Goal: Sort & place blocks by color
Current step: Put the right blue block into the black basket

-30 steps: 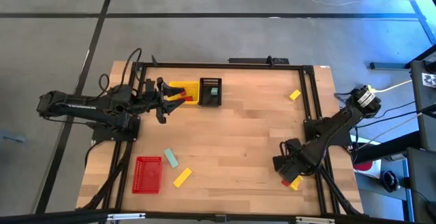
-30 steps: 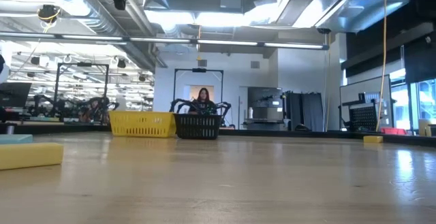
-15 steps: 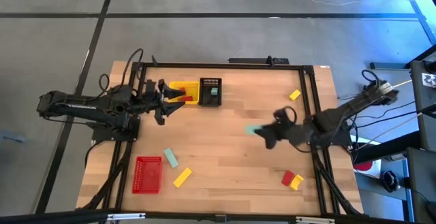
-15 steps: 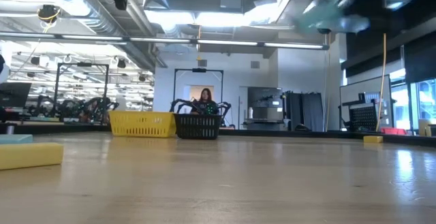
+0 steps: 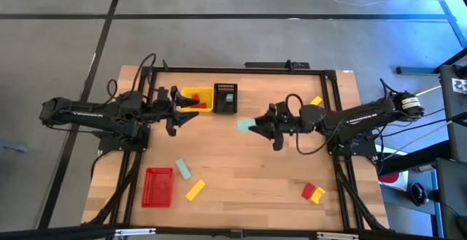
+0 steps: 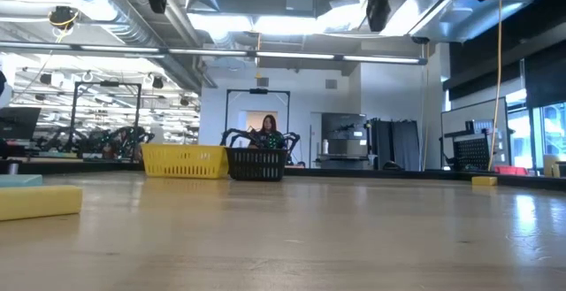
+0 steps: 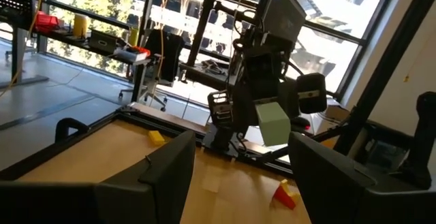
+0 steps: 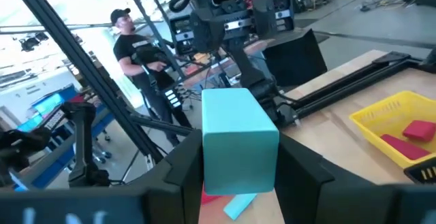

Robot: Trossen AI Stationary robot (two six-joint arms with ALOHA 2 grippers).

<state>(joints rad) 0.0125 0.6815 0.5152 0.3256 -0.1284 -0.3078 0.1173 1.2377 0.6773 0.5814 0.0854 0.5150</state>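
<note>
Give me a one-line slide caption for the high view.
Right gripper carries a pale teal block toward the black basket; left gripper waits by the yellow basket.

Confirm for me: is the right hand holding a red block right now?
No. The right hand grips a teal block between its fingers, as the right wrist view shows plainly.

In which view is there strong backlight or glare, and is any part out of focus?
Left wrist view: bright windows behind, with the left hand's own fingers dark and soft-edged. Right wrist view: the pale teal rectangular block held in the right hand is sharp. Low view: ceiling lights glare.
</note>
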